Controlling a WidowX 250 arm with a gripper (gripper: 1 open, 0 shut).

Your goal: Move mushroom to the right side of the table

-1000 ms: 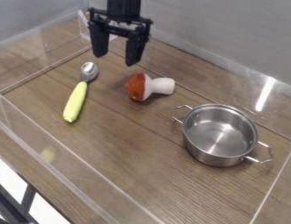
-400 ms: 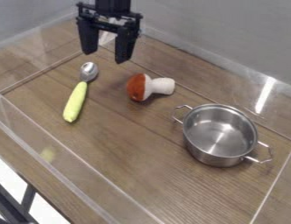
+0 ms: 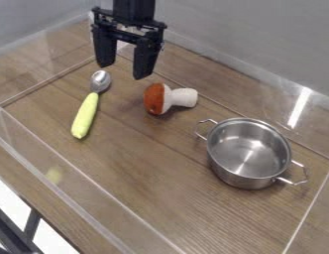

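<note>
The mushroom (image 3: 167, 98) lies on its side near the middle of the brown wood-grain table (image 3: 141, 159), red-orange cap to the left and white stem pointing right. My gripper (image 3: 121, 62) hangs above the back of the table, up and to the left of the mushroom and clear of it. Its two black fingers (image 3: 101, 55) stand apart, open, with nothing between them.
A spoon (image 3: 90, 103) with a yellow handle lies left of the mushroom, its steel bowl just below the gripper. A steel pot (image 3: 250, 152) with two side handles stands at the right. Low clear acrylic walls (image 3: 74, 213) border the table.
The gripper first swung left and up, away from the mushroom, and has now come back slightly right and down. Mushroom, spoon and pot have stayed put.
</note>
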